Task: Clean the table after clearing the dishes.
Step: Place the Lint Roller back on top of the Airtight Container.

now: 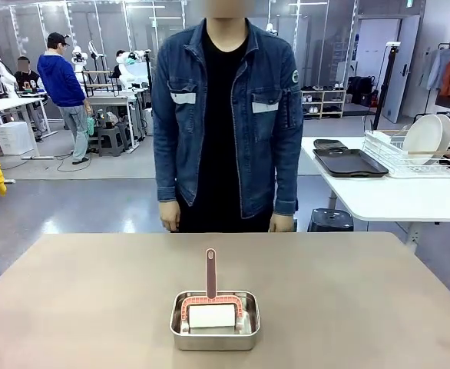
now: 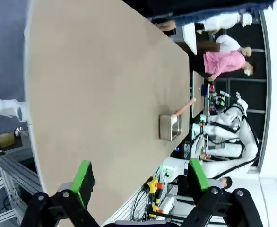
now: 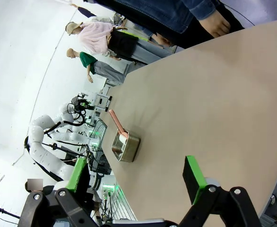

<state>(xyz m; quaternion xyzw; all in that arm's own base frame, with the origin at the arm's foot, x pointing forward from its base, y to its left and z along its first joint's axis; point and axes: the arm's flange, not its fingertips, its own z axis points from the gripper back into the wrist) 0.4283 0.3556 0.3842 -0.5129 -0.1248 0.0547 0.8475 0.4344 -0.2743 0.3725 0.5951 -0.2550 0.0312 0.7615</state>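
A small rectangular steel pan (image 1: 215, 320) sits near the front edge, holding a pale block (image 1: 212, 316) ringed by a pinkish-red brush head whose long handle (image 1: 210, 273) rises over the pan's far rim, pointing toward a person in a denim jacket (image 1: 226, 115) standing at the far side, arms hanging down. To that person's side stands a white table (image 1: 394, 196) carrying two stacked dark trays (image 1: 349, 161) and a white wire rack (image 1: 411, 155) with white plates propped upright in it. Farther back, a person in a blue hoodie and dark cap (image 1: 64, 91) stands among workbenches and stools on a grey floor, with glass partitions behind.
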